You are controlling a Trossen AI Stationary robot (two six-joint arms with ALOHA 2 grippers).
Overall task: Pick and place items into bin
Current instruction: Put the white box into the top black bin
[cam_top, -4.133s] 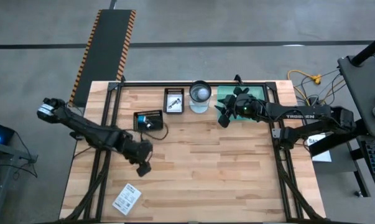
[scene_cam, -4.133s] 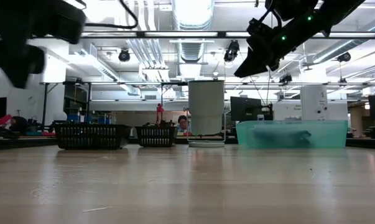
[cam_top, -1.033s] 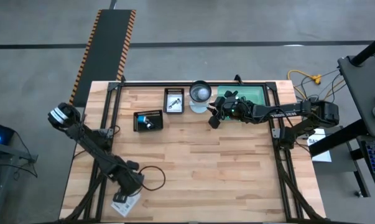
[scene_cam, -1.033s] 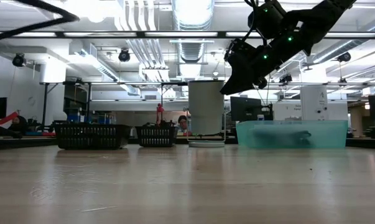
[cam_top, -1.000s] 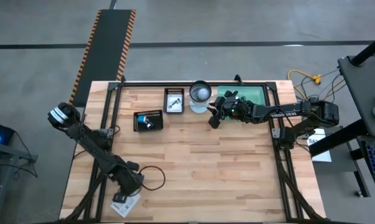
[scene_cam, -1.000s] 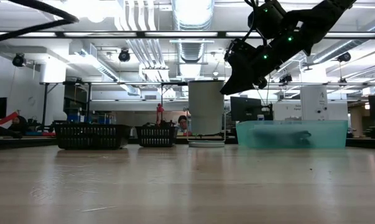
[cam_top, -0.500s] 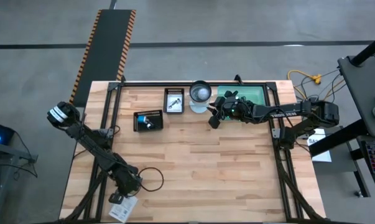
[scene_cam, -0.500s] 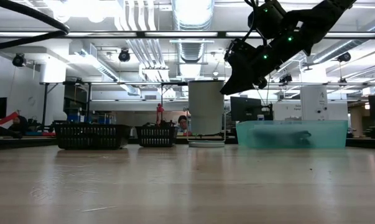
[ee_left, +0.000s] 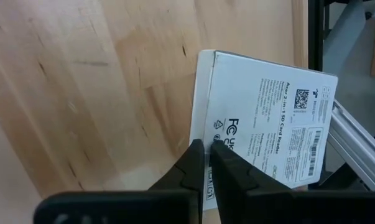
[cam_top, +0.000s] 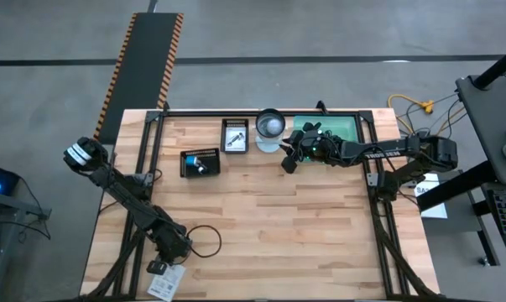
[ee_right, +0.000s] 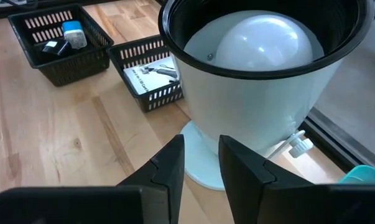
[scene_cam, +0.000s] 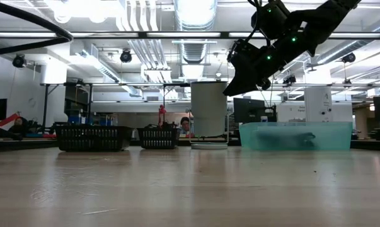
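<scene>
White card packet (ee_left: 262, 134), printed with small text and barcodes, lies flat at the near left corner of the wooden table (cam_top: 303, 218), its near edge at the table's frame rail. The left gripper (ee_left: 206, 149) is down at the packet's edge, fingers drawn almost together with only a thin gap, tips right at the packet's side; I can't tell whether they pinch it. A thin black cable loop (cam_top: 204, 242) lies just beside that arm. The right gripper (ee_right: 201, 163) hangs above the table's far side by the white cup-shaped container (ee_right: 262, 74), fingers slightly apart and empty, with the teal bin (cam_top: 345, 126) just beside it.
</scene>
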